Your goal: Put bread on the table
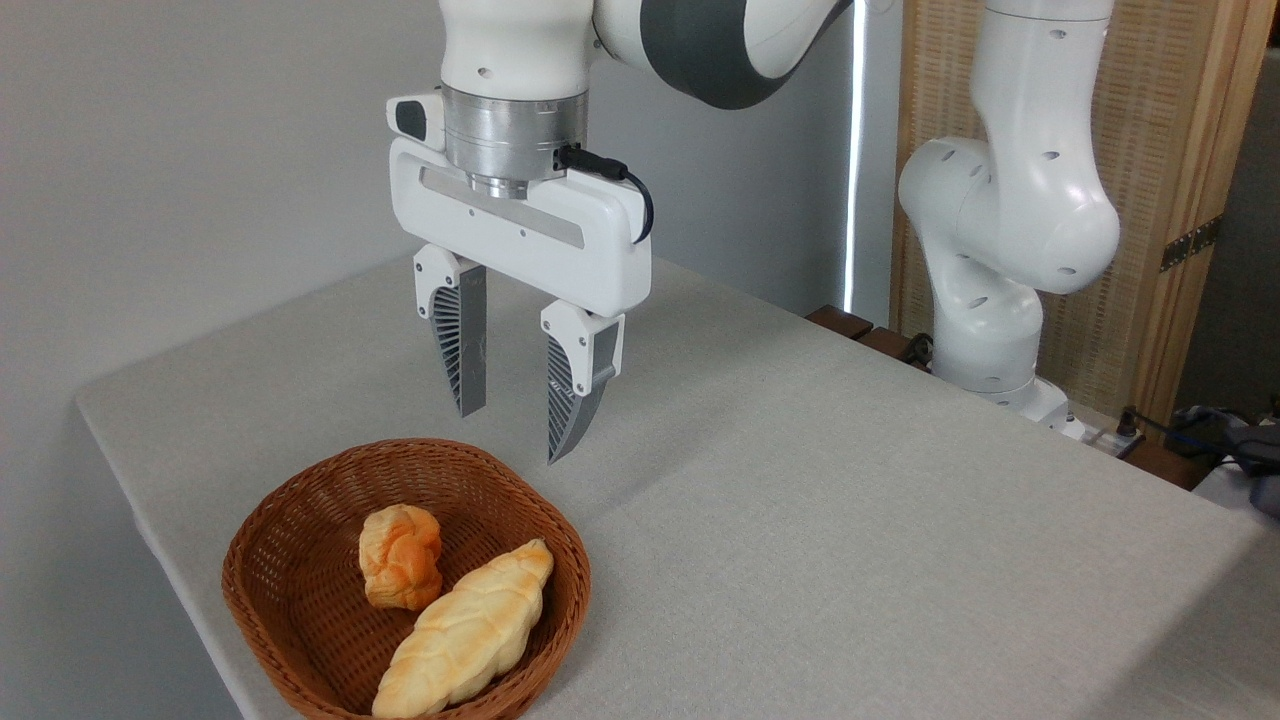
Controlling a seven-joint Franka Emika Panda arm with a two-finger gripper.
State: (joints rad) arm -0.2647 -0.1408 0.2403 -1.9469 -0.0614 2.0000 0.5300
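Jaws [520, 410] hung open and empty above the basket [300, 520]; the bread [400, 556] touched a longer loaf [465, 630], which a careless grab could snag instead.

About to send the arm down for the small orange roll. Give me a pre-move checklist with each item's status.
1. Gripper open and empty: ok.
2. Small orange roll in plain view in the wicker basket: ok.
3. Gripper lined up over the roll: not ok, it hangs above the basket's far rim.
4. Roll free of the braided loaf: not ok, they touch.
5. Bare table beside the basket for the drop: ok.
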